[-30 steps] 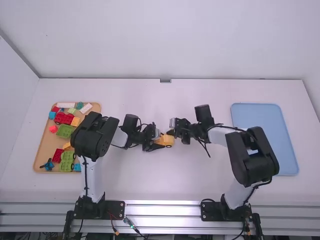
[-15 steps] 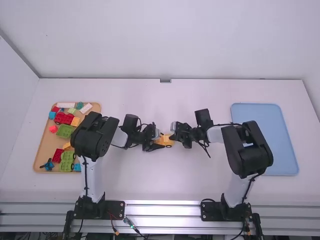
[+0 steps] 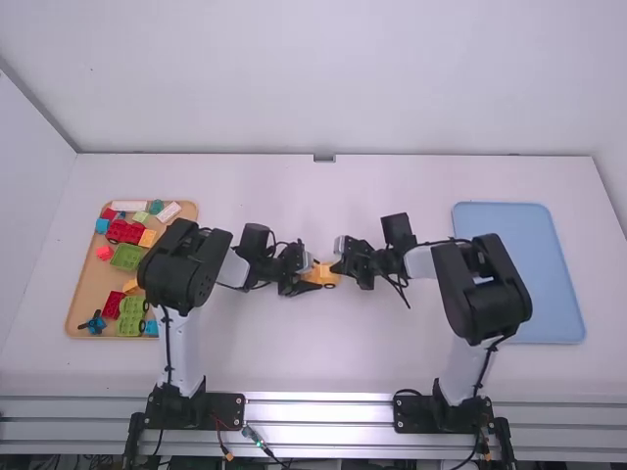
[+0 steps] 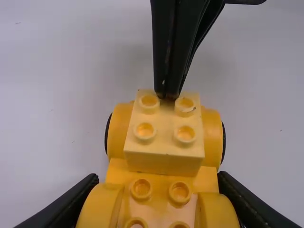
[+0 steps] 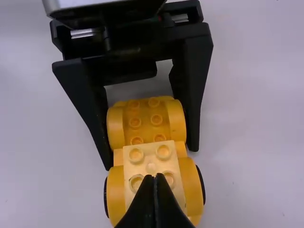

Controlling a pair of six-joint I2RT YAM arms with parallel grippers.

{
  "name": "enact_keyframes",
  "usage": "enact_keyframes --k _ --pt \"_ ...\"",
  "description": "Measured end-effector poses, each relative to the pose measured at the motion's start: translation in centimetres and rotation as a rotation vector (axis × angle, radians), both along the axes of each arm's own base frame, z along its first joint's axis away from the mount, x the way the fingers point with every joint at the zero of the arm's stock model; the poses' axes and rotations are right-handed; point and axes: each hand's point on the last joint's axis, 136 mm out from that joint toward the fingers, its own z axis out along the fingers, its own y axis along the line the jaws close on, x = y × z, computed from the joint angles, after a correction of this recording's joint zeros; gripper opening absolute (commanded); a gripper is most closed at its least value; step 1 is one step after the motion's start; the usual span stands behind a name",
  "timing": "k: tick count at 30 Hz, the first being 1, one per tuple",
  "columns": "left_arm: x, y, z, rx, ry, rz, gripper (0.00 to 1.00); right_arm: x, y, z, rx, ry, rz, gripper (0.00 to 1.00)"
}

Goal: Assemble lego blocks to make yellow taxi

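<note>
Taxi base point(image 5: 147, 124), just the one, is clamped a bit below centre of the high view by the left gripper point(image 3: 315, 277), two fingers parted around it. One pale-yellow four-stud block point(image 4: 164, 161) is stacked on top, touched by the right gripper point(image 3: 336, 267), whose two fingers are basically pinched together, empty.

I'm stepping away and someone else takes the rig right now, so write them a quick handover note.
Left gripper: clamped across the yellow wheeled base.
Right gripper: fingers together, tips at the pale yellow block on that base.
Done: the block sits on one end of the base.
Left: probably press it firm and check the fit. More blocks, including a yellow one, lie in the wooden tray.
</note>
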Motion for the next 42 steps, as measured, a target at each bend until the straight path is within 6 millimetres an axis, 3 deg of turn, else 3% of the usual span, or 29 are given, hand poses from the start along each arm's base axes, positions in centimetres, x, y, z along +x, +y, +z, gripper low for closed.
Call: enact_keyframes --k 16,21,22,23,26,27,28,38,42 --pt "0.2 0.2 0.0 0.002 0.001 0.009 0.61 0.5 0.7 1.2 0.026 -0.048 0.017 0.0" --pt "0.2 0.2 0.0 0.002 0.006 0.008 0.62 0.9 1.1 3.8 0.046 -0.112 0.024 0.56" --pt "0.2 0.1 0.0 0.001 0.008 0.007 0.63 1.2 1.2 4.8 0.053 -0.136 0.024 0.94" --pt "0.2 0.1 0.0 0.001 0.009 0.007 0.63 1.4 1.2 5.4 0.056 -0.154 0.023 0.99" --pt "0.1 0.1 0.0 0.0 0.013 0.005 0.7 1.9 1.2 6.3 0.051 -0.176 0.002 0.99" --pt "0.0 0.1 0.0 -0.003 0.016 0.002 0.79 2.0 1.1 6.4 0.043 -0.171 -0.014 0.99" --pt "-0.1 0.1 0.1 -0.005 0.014 -0.003 0.98 2.2 1.0 6.3 0.035 -0.161 -0.03 0.99" --pt "-0.2 0.1 0.2 0.006 0.032 0.003 0.99 2.6 0.5 5.8 0.001 -0.116 -0.09 0.99" --pt "-0.5 1.0 0.4 0.084 0.087 0.056 0.99 2.8 0.4 5.7 -0.006 -0.111 -0.101 0.99"
